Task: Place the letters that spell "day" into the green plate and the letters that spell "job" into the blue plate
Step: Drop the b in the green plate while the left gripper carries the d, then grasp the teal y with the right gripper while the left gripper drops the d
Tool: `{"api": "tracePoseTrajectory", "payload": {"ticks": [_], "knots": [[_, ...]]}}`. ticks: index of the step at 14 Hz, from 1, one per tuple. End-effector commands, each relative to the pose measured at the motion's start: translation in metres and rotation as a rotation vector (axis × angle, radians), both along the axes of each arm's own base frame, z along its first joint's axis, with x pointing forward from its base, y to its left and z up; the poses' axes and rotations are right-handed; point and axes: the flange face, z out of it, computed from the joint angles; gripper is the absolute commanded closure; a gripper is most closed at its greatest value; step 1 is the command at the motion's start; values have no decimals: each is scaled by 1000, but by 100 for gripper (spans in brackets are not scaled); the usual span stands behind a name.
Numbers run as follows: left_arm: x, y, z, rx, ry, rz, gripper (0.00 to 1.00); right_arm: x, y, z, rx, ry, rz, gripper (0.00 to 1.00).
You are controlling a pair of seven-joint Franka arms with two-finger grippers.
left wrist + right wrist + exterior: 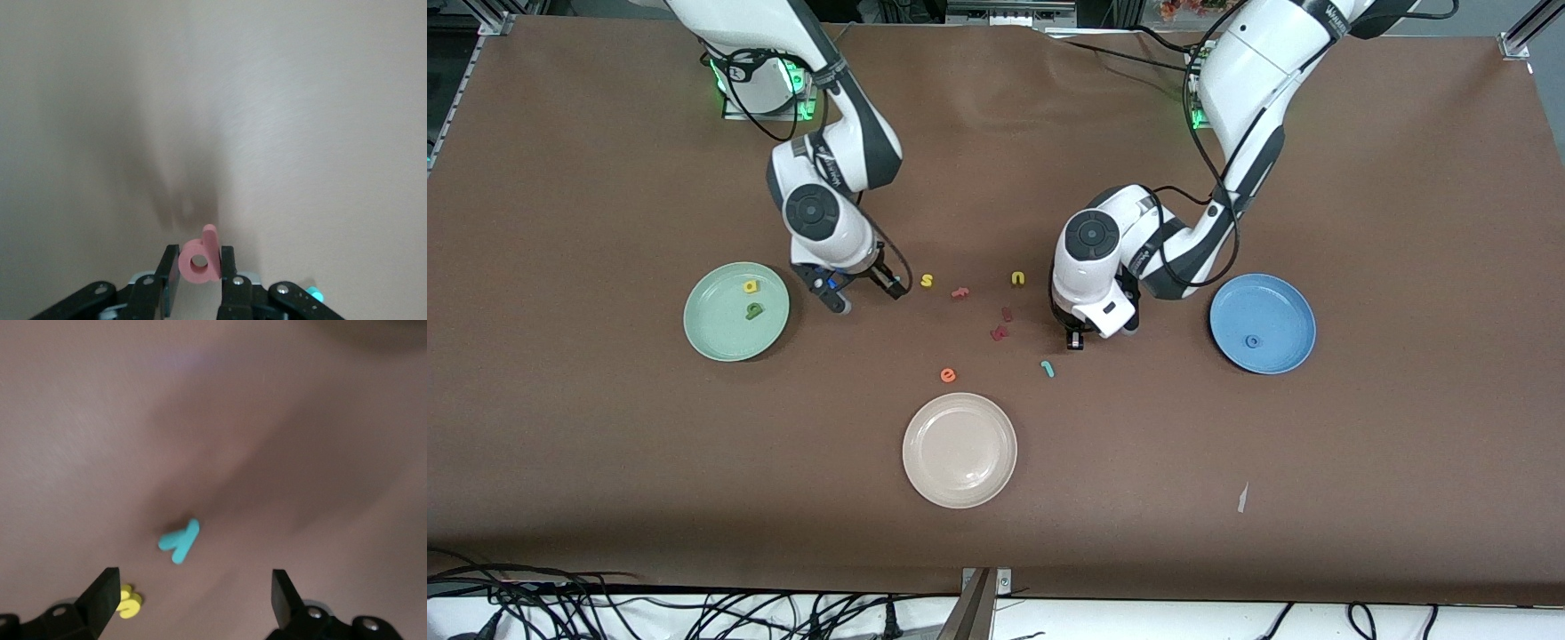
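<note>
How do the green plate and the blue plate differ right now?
The green plate holds two letters, a yellow one and an olive one; the blue plate holds only a blue ring. The green plate lies toward the right arm's end, the blue toward the left arm's. Both are round and shallow.

3 cams: one high front overview, two wrist close-ups
Front looks steeply down from across the table (605, 462), facing both arm bases, whole tabletop in frame. Left wrist cam looks along the left gripper (200, 267), very near, pink letter (199, 263) between its fingers. Right wrist cam: same along the right gripper (193, 590), teal "y" (180, 541) ahead of the fingertips, yellow "s" (129, 601) shared with front
</note>
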Motion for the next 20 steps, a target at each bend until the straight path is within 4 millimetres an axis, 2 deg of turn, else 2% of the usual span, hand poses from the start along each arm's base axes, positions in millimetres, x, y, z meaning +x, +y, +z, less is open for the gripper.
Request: {"api": "tracePoseTrajectory", "payload": {"ticks": [1,3,4,8,10,11,12,13,15,16,17,18,20], "knots": [[14,32,19,54,48,-256,100,-17,-6,-13,3,-41,-22,1],[19,63,29,55,111,-474,100,-17,-6,-20,6,-59,-22,1],[20,85,31,55,145,-578,100,-16,-5,-22,9,-70,-21,1],[19,188,40,49,224,-924,100,-14,-6,-34,11,-96,-24,6],[15,231,43,38,257,-1080,100,-14,-4,-41,12,-112,-20,12],[14,252,43,29,270,-1134,100,-14,-5,-42,12,-116,-21,18],[12,266,41,18,284,-1183,100,-15,-3,-42,14,-117,-18,34],[9,271,35,2,302,-1252,100,-15,-2,-41,14,-117,-16,46],[10,292,24,-26,327,-1351,99,-15,-1,-41,14,-117,-13,69],[12,306,19,-50,340,-1412,64,-15,-1,-40,15,-118,-11,78],[13,318,18,-65,342,-1468,11,-14,0,-37,18,-118,-2,81],[17,326,24,-72,326,-1473,0,-13,-1,-34,19,-120,4,85],[23,314,37,-69,303,-1479,0,-10,-2,-22,14,-101,23,86]]}}
